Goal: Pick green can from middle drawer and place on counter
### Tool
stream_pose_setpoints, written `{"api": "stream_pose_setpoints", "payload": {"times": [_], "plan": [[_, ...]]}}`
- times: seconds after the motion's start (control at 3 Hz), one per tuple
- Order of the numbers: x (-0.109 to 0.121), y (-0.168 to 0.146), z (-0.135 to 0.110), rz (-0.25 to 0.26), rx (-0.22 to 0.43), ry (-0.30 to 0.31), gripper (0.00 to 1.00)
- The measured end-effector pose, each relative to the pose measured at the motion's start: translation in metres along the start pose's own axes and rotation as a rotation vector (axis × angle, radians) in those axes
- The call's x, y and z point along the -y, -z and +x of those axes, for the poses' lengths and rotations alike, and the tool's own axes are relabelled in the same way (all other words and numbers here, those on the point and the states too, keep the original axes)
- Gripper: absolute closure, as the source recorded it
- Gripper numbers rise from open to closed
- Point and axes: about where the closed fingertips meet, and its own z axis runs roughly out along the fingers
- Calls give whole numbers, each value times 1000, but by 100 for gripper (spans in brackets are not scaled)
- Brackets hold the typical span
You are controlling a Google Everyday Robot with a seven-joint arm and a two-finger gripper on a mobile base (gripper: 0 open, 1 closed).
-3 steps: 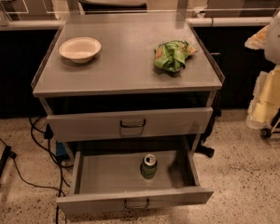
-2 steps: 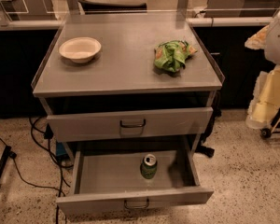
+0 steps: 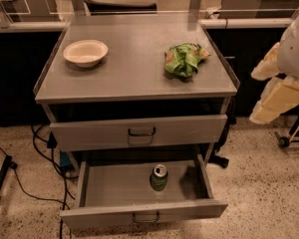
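Change: only the arm had moved over the last second; the can and drawer sat exactly where they were before.
Green can: stood upright on the floor of the open middle drawer, just right of centre in the lower frame, silver top facing up and clear of the walls.
Drawer above: shut, overhanging the back of the open one.
Counter: carried a pale bowl at upper left and a green and orange snack bag at upper right, with bare metal between them.
Gripper: hung at the right edge of the frame, well apart from the can; it was partly open, though whether it was being released or clenched could not be told.
Meaning for the task: the reach had probably not begun, so the whole pick and place remained ahead.
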Motion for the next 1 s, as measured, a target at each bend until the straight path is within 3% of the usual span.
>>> {"api": "stream_pose_setpoints", "payload": {"times": [0.67, 1.0], "plan": [[-23, -96, -1, -33, 66, -64, 95], [-34, -153, -13, -22, 146, -102, 100]]}}
